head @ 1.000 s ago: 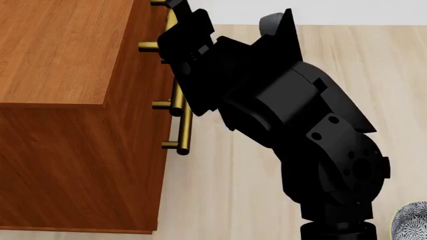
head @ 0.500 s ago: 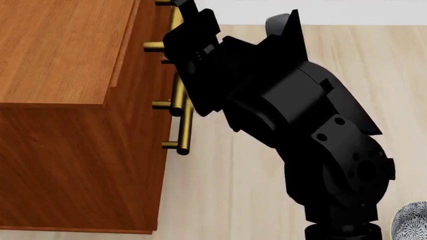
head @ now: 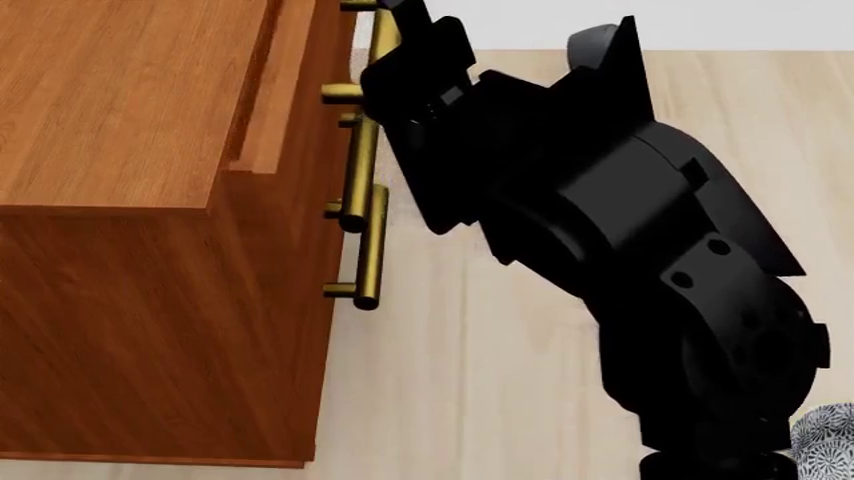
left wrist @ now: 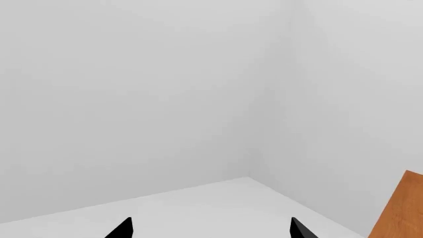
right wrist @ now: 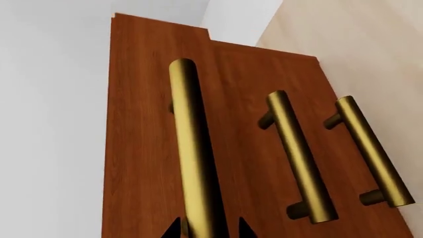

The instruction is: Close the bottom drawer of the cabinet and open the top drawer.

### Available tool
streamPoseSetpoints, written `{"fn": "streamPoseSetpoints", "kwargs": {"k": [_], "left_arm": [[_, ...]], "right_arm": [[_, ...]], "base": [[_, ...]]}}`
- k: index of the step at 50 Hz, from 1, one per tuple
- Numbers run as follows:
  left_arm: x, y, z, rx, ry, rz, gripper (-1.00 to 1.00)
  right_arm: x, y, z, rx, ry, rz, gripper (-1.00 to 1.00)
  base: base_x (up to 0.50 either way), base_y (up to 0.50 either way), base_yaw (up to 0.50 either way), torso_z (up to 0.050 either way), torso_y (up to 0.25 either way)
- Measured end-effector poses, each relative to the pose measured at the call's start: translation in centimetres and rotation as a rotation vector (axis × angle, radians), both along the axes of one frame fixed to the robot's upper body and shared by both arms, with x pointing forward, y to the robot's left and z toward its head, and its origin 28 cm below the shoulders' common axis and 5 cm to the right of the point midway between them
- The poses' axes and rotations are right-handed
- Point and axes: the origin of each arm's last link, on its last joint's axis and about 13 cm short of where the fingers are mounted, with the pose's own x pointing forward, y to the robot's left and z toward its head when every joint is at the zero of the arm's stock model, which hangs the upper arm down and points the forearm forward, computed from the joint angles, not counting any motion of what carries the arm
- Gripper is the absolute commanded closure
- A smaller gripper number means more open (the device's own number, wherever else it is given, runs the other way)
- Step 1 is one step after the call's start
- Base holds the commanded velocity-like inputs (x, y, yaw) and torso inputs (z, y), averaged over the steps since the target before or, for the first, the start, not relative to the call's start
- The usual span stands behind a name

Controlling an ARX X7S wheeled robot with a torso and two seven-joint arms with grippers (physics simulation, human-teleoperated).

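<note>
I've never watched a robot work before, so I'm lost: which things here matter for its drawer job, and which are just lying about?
Part of the job:
- the cabinet
- the top drawer, pulled partly out
- its brass handle, with the right gripper around it
- the bottom drawer's handle

Just there:
- the middle handle
- the left gripper, open, pointed at a blank wall
- a patterned thing on the table
</note>
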Motion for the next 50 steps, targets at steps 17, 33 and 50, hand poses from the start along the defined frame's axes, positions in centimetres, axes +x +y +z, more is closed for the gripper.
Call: {"fn": "streamPoseSetpoints", "kwargs": {"k": [17, 33, 50], "left_arm": [[0.0, 0.0, 0.0, 0.002, 0.002, 0.001, -1.0], [0.1, 0.0, 0.0, 0.005, 0.004, 0.0, -1.0], [0.1, 0.0, 0.0, 0.007, 0.003, -0.002, -1.0]], "right_arm": [[-0.5, -1.3, 0.1, -0.014, -0.003, -0.05, 1.0], [-0.8, -2.4, 0.2, -0.025, -0.007, -0.091, 1.0], [-1.0, -3.5, 0.1, -0.032, -0.014, -0.118, 1.0]], "base": [[0.0, 0.0, 0.0, 0.001, 0.002], [0.0, 0.0, 0.0, 0.001, 0.004], [0.0, 0.0, 0.0, 0.001, 0.003]]}}
